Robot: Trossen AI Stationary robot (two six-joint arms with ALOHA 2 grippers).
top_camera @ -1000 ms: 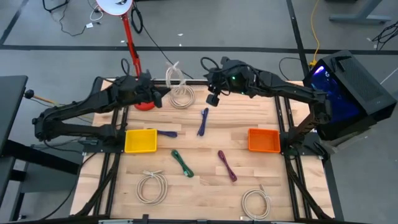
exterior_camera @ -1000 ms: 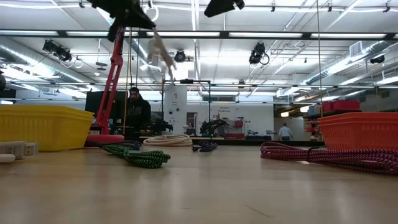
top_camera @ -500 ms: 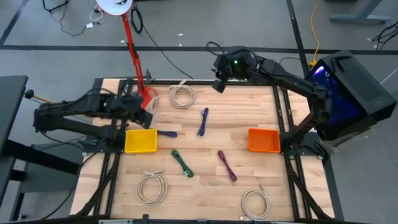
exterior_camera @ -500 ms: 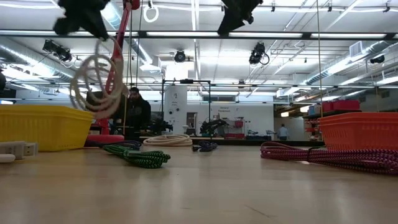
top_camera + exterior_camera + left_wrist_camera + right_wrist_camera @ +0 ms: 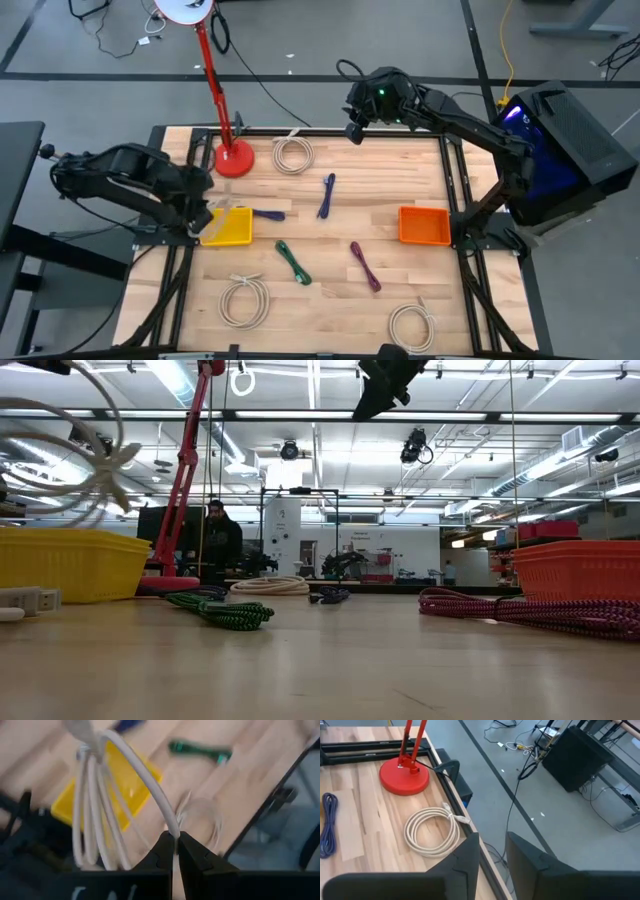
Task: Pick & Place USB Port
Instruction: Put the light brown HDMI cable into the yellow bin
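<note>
Left hand (image 5: 176, 851) grips white cable (image 5: 100, 795) (coiled) above yellow bin (image 5: 227, 226).

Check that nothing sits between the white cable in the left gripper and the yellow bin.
Nothing visible does. The left gripper is shut on the white cable, whose coil hangs freely above the yellow bin; only open air shows between them.

Light wooden slatted table (image 5: 330, 300): yellow plastic bin (image 5: 228, 227), orange plastic bin (image 5: 423, 225), red round lamp base (image 5: 233, 158), three white coiled cables (image 5: 292, 155), blue, green and purple cables.
</note>
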